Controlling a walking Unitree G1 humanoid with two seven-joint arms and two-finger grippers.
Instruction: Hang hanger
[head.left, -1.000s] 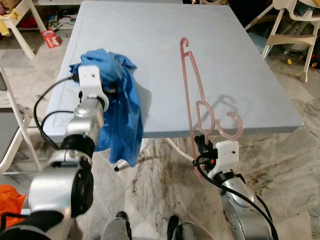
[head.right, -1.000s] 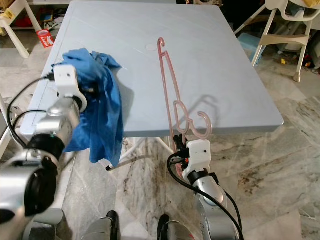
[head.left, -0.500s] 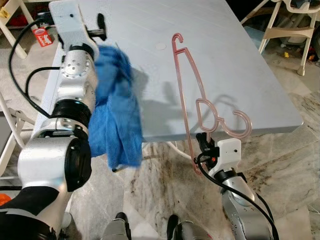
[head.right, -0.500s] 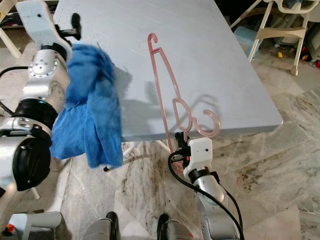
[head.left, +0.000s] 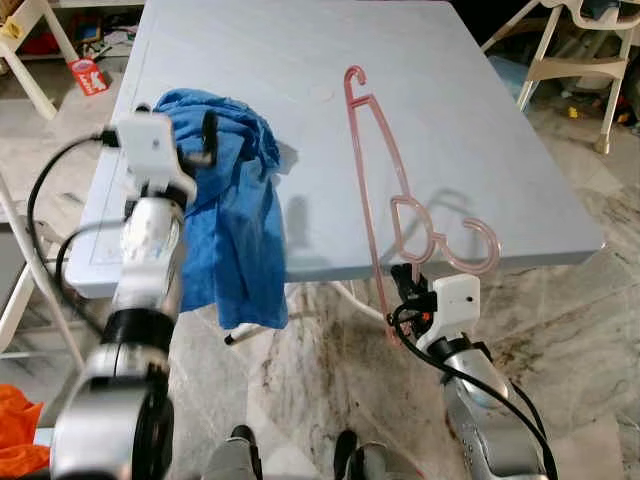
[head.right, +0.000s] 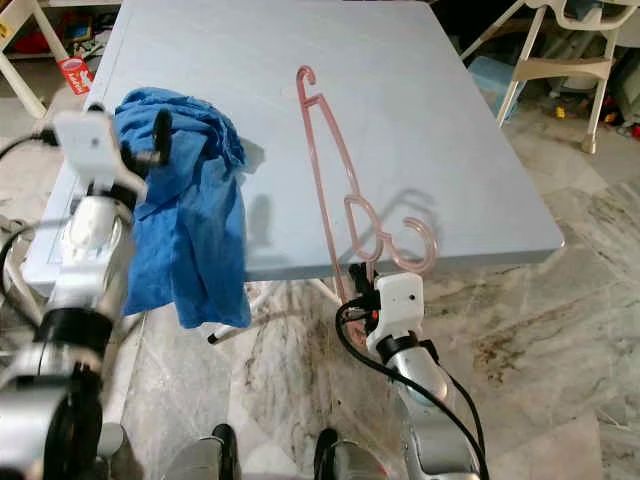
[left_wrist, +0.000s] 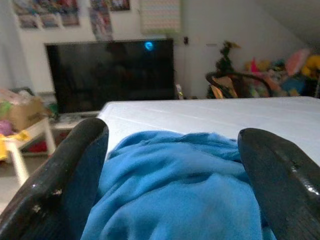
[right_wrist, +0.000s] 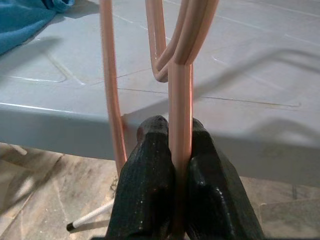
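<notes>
Right hand clamps hanger at worktop edge; left hand spread around cloth. Dressing stage; next, thread hanger into cloth.

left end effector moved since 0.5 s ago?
Yes. The left end effector moved from the table's far left corner toward its near edge, blue cloth between its fingers.

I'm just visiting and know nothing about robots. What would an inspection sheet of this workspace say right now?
Surface: grey-blue table, plain top.
Job's things: pink hanger, held up over the table's near edge; blue cloth draped over that edge.
Clutter: nothing seen on the table.
Grippers: right gripper shut on the hanger's stem; left gripper open, fingers either side of the cloth.
Cables: black cable looping from the left wrist.
Surroundings: marble floor, white chair, television.
</notes>
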